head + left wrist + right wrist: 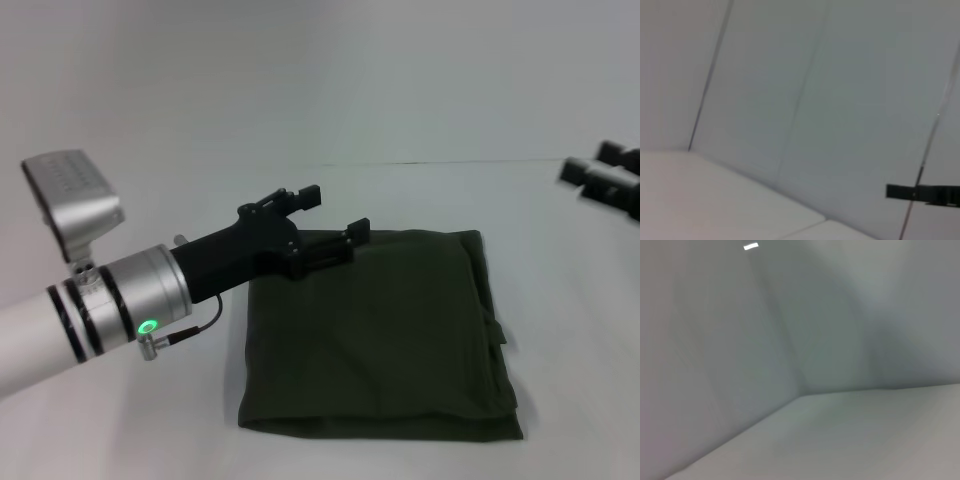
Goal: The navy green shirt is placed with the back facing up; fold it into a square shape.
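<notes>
Legible text, labels, brands, numbers: none. The navy green shirt (375, 335) lies folded with only plain fabric showing, no lettering visible. The one sign present is a round green indicator light (147, 327) on the silver wrist collar, left of the middle of the shirt's left side; it carries no characters.

The navy green shirt (385, 335) lies flat on the white table, folded into a near-square block of dark olive knit, plain side up, with no lettering showing. Its layered edges show along the near side at 6 o'clock and down the right side at 3 o'clock, where a small flap juts out. Its far-left corner, at 10 o'clock, is hidden.
</notes>
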Robot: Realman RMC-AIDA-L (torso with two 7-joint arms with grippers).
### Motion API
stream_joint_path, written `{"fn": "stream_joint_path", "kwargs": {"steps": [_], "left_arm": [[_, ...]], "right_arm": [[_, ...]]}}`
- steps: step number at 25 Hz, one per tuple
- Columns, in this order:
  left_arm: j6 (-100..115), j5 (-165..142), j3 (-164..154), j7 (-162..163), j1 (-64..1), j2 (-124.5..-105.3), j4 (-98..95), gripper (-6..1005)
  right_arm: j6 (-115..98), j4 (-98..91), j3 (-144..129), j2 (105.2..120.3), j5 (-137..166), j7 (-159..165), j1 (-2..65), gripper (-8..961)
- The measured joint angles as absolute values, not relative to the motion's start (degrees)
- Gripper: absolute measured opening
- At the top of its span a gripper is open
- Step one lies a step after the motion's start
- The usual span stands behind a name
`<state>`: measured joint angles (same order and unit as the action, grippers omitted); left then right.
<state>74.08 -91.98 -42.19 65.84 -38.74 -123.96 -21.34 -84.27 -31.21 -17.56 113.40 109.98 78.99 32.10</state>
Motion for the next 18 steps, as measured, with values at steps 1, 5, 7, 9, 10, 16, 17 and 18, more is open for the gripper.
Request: {"fn": "stream_joint_path", "kwargs": {"steps": [1,5,7,9,10,16,17,18], "left_arm": [[75.2,-91.7,-42.2,64.3,-38.4,-123.86,-21.7,936],[77.9,-92.2,-42.7,63.5,-37.2,-122.13,-23.7,936],[79.9,-94.5,-43.1,64.4,-37.1,-120.68,-24.0,939],[82.1,-98.7,-42.8,66.2,-37.6,-119.05,-24.2,942],[83.0,-100.4,-42.7,66.9,-37.9,-118.57,-24.4,940],[86.2,-108.0,-43.1,68.6,-38.8,-118.10,-26.0,934],[86.0,-108.7,-43.3,68.6,-38.9,-118.14,-26.0,934],[86.0,-108.7,-43.3,68.6,-38.9,-118.14,-26.0,934]], "right_arm": [[-86.3,-31.2,-20.0,113.45,110.1,77.8,32.2,913],[-90.5,-32.5,-28.8,114.97,110.2,74.0,32.0,915],[-90.5,-33.4,-32.1,115.82,110.5,71.8,31.7,914],[-90.4,-33.4,-34.0,116.26,110.9,69.4,31.6,914],[-90.4,-33.3,-34.7,116.34,111.2,68.8,31.6,913],[-90.9,-33.3,-37.9,116.24,111.7,68.2,31.6,912],[-90.9,-33.3,-38.1,116.15,111.7,68.2,31.6,912],[-90.9,-33.3,-38.4,116.12,111.8,68.2,31.6,912]]}}
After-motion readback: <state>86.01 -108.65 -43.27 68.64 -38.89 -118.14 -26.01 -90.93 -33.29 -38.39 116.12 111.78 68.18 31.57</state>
